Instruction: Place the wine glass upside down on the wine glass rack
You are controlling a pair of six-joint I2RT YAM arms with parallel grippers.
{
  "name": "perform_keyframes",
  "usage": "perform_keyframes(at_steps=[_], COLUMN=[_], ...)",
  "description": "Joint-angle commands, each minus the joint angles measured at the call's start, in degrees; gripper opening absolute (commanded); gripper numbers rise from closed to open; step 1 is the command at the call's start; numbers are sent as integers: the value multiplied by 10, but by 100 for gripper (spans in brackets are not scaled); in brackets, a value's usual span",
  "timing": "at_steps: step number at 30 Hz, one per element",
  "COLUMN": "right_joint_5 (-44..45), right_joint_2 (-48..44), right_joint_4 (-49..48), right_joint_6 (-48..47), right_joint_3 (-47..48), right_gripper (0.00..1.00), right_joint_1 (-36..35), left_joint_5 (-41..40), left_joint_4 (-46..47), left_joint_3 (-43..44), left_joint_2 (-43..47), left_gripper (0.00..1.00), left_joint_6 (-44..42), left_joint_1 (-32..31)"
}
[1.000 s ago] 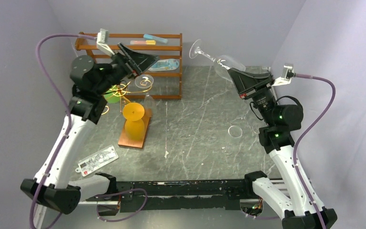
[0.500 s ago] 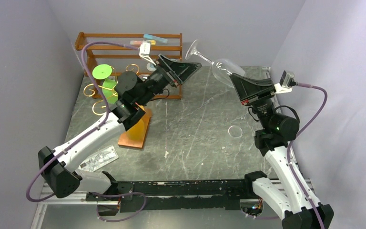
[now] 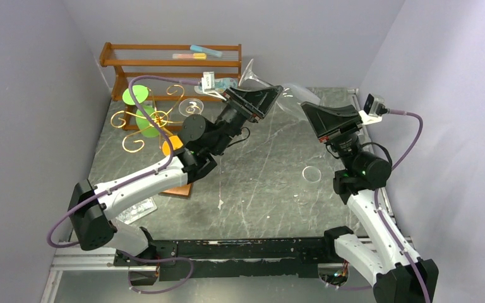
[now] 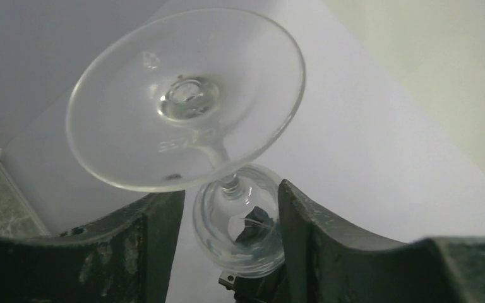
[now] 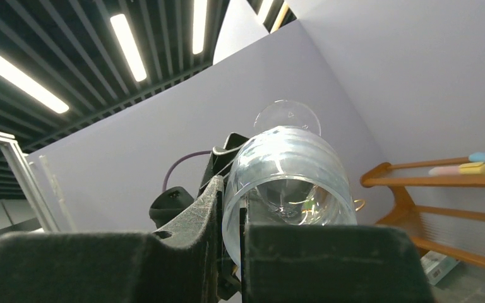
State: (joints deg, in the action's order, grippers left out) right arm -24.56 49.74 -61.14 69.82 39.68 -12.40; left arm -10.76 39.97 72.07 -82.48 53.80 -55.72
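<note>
Clear wine glass (image 3: 297, 95) hangs upper centre, my right pincer (image 3: 305, 107) pinching its bowl, left pincer (image 3: 276, 96) spread astride the stem; hanging it on the wine glass rack (image 3: 155, 117) is, I reckon, undone

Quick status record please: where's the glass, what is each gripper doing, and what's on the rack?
wine glass: in the air, tilted, foot toward the left arm
right gripper: shut on the bowl end
left gripper: open, a finger on each side of the stem near the bowl, not touching it
wine glass rack: rear left of the table, well away from the glass
on the rack: green glass, clear glass, orange glass
stage: handover not yet made
</note>
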Motion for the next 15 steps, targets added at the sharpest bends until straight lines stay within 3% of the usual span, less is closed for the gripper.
perform_keyframes(at_steps=[1, 8, 15], right_joint_5=[-15, -19, -38], right_joint_2=[0, -7, -7], right_joint_4=[-59, -41, -39], right_joint_6=[22, 12, 12], right_joint_3=[-5, -13, -13], right_gripper=[0, 0, 0], right_joint_1=[-1, -1, -1], left_joint_5=[-71, -60, -57], left_joint_4=[110, 152, 182], left_joint_3=[-14, -24, -16], left_joint_2=[0, -8, -21], left_gripper=[56, 29, 24], left_joint_6=[-40, -35, -22], left_joint_1=[-14, -18, -18])
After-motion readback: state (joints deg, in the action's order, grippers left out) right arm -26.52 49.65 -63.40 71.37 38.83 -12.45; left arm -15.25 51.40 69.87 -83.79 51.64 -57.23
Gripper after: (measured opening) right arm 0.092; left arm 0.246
